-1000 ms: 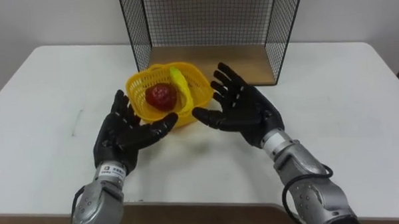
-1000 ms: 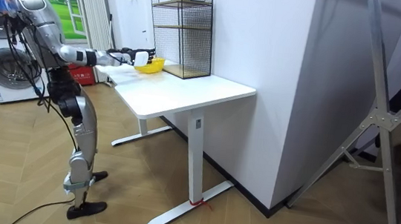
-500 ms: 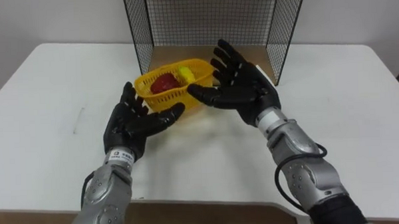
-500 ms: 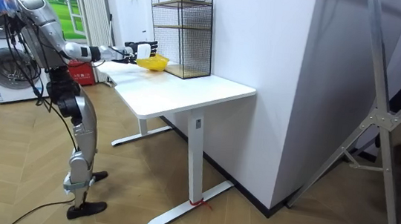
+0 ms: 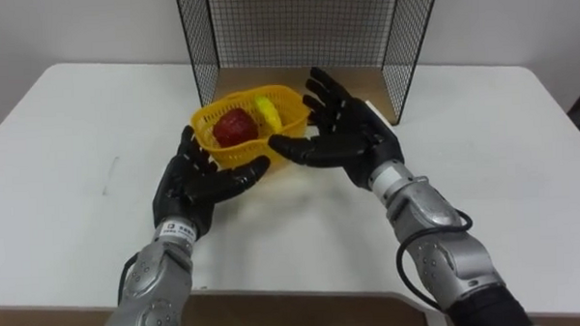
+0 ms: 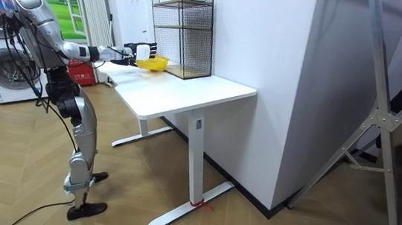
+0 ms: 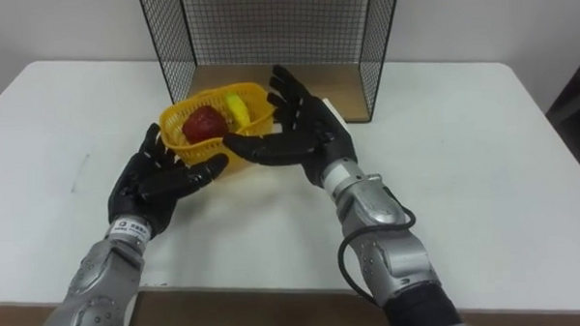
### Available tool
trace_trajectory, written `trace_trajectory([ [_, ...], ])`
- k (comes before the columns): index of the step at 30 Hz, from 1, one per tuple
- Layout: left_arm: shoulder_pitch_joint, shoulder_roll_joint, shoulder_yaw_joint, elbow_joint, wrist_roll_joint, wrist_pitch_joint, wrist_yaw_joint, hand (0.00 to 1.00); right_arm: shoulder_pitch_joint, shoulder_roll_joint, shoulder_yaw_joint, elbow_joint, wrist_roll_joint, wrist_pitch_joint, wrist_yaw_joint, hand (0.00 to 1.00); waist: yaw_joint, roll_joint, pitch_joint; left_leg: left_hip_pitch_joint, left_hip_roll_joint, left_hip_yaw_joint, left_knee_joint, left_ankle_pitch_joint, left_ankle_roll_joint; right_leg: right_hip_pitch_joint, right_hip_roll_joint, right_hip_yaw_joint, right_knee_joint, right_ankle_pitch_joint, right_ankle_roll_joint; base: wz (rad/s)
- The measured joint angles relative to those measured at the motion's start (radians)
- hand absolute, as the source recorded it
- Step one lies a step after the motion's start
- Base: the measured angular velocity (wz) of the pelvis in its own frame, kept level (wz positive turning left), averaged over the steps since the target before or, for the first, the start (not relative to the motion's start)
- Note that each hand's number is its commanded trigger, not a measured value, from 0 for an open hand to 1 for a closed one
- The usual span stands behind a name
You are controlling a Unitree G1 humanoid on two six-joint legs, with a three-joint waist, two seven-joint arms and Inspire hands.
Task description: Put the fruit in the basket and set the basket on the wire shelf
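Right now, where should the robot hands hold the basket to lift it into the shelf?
Probably its side walls below the rim, one robot hand from each side, palms inward. The basket is open-topped and holds loose fruit, so keep it level; the left robot hand and right robot hand flank it.

The shelf mouth lay open ahead of us, tight on the left.

We saw the wire shelf (image 5: 310, 46) open at its front toward us, its wooden base (image 5: 374, 83) free behind the basket (image 5: 246, 135), which our left hand (image 5: 199, 181) and right hand (image 5: 342, 132) flanked with straight fingers. The left wire wall (image 5: 197, 40) rose just behind the basket's left rim and stood in the way on that side. The right wire wall (image 5: 411, 33) stood apart from our right hand, leaving room there. The wire back (image 5: 266, 19) closed the far end. Outside both arms the table (image 5: 494, 175) offered open passage for a hand.
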Motion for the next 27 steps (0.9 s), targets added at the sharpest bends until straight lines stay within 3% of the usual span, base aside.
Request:
trace_trajectory([
  [10, 0.000, 0.004, 0.000, 0.000, 0.001, 0.000, 0.002, 0.00, 0.012, -0.002, 0.005, 0.004, -0.003, -0.003, 0.000, 0.00, -0.011, 0.016, -0.0015, -0.002, 0.001, 0.000, -0.001, 0.000, 0.000, -0.004, 0.001, 0.003, 0.001, 0.000, 0.000, 0.00],
  [27, -0.033, -0.003, 0.000, -0.003, 0.006, -0.006, 0.027, 0.00, 0.111, -0.001, 0.027, 0.004, -0.002, -0.004, 0.001, 0.00, -0.030, 0.015, -0.0094, 0.009, 0.003, 0.017, -0.010, 0.000, 0.000, -0.010, 0.001, 0.018, 0.001, 0.001, -0.001, -0.01],
])
